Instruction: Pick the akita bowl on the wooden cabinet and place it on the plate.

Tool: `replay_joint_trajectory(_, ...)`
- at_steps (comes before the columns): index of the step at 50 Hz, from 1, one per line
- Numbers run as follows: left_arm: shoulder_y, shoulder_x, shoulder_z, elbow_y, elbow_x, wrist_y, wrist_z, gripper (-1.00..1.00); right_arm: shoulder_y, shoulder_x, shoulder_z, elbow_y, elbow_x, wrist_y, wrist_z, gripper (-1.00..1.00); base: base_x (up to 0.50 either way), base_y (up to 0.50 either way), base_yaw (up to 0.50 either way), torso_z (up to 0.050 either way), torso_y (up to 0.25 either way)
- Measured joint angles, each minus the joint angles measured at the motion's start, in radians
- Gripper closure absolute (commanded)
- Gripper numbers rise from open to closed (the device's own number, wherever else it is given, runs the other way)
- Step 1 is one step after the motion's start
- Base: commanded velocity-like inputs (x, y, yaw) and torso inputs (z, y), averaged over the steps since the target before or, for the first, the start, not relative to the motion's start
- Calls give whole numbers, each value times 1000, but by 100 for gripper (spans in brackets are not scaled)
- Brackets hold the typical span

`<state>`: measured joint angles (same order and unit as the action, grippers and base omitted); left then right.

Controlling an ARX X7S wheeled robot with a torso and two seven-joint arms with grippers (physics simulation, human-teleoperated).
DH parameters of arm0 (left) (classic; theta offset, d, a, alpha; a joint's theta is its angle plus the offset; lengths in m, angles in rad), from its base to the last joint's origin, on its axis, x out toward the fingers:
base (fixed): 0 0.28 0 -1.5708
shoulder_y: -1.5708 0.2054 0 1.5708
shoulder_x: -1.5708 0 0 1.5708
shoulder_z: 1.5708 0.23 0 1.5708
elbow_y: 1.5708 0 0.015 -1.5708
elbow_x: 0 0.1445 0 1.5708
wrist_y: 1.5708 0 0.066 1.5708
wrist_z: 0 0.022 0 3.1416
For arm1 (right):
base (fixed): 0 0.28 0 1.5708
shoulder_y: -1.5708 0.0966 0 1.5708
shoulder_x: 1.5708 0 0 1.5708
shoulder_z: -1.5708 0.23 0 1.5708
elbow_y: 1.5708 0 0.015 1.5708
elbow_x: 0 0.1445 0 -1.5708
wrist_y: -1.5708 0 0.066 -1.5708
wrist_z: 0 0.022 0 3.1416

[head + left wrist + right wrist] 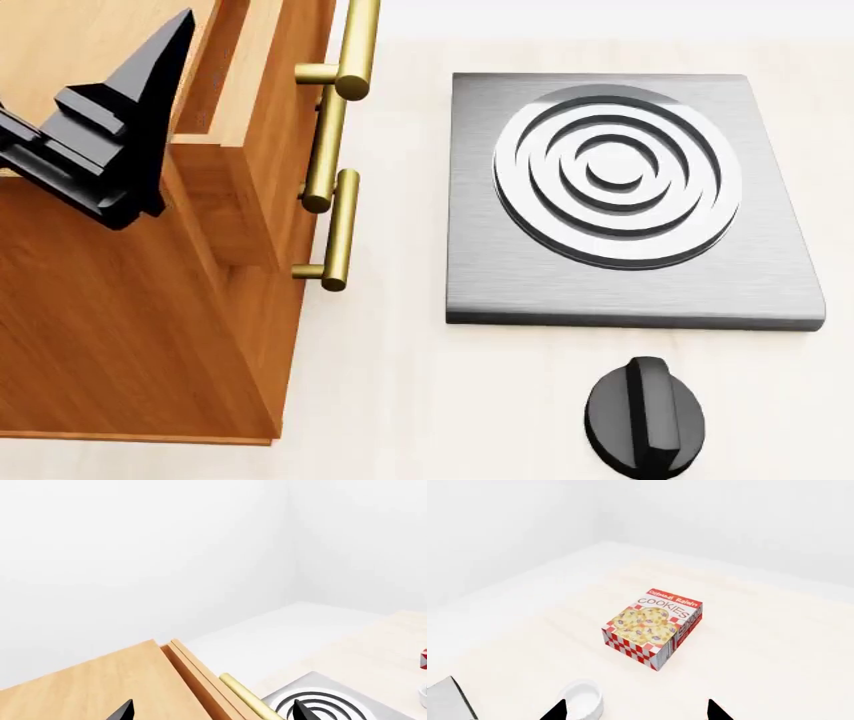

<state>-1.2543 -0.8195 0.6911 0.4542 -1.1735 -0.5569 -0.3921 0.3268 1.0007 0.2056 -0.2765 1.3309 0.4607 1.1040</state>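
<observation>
Two hands, both spread wide, nothing held. Your left hand [211, 712] hovers over wooden cabinet [120, 330] top; right hand [637, 711] over desk [387, 380] near white dish [582, 698], likely plate. Akita bowl: not visible in any view. Step unsettled; sight bowl before committing.

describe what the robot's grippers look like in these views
The left gripper is matte black and angular, with stepped blocks tapering to a pointed finger. In both wrist views only black, wedge-shaped fingertips show, the right gripper's the same. No cables or markings are visible.
</observation>
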Motion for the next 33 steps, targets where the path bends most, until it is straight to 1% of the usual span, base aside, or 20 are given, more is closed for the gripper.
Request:
replay_joint_trajectory(14, -23, -13, -23, 26, -36, -9, -16, -100, 188, 23, -99, -77, 30, 70, 27, -100, 0, 0, 0, 0, 0)
replay_joint_trajectory(33, -32, -28, -43, 49, -62, -8, -28, -100, 392, 29, -196, -168, 75, 153, 52, -100, 0, 0, 0, 0, 0)
